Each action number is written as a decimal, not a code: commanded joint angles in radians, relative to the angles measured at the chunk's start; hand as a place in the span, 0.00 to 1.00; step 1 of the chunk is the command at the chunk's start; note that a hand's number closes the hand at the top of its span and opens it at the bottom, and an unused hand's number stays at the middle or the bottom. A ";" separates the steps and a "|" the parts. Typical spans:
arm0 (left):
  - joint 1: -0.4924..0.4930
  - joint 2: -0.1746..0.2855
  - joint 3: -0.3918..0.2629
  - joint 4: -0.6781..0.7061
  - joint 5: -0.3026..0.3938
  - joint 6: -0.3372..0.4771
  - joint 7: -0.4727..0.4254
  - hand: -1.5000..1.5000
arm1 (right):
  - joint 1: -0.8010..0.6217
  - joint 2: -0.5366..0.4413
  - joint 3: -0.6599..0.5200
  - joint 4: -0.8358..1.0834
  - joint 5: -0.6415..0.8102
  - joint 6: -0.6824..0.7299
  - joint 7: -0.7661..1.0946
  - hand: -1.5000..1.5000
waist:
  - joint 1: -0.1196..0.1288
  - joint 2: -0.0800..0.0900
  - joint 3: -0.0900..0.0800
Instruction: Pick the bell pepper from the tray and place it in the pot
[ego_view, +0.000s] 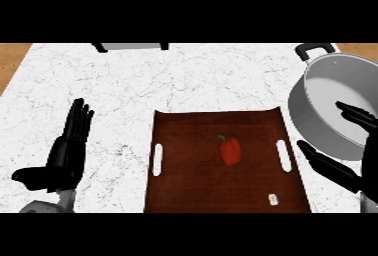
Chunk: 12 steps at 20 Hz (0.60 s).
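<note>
Lying near the centre of the dark brown wooden tray (192, 190), the red bell pepper with green stem (230, 151) is untouched by either hand. The round grey metal pot (325, 95) stands just right of the tray on the white marble counter (148, 80). Left hand (66, 150): left of tray, fingers straight, released. Right hand (332, 167): at the pot's near rim, spread, grasping nothing.

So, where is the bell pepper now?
In the head view, the bell pepper lies on the tray, near its middle, left of the pot.
</note>
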 joint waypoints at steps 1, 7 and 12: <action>0.019 -0.067 -0.060 -0.018 -0.038 0.044 0.012 0.50 | 0.209 0.095 0.019 -0.065 0.016 -0.044 -0.277 0.00 | 0.022 0.001 0.001; 0.067 -0.073 -0.045 0.015 -0.062 -0.004 -0.048 0.50 | 0.425 0.131 0.148 -0.241 0.179 -0.106 -0.331 0.00 | 0.037 0.003 -0.002; -0.005 -0.053 -0.045 -0.044 -0.082 0.029 0.043 0.50 | 0.482 0.027 0.175 -0.263 0.453 -0.138 0.007 0.00 | 0.046 0.007 -0.005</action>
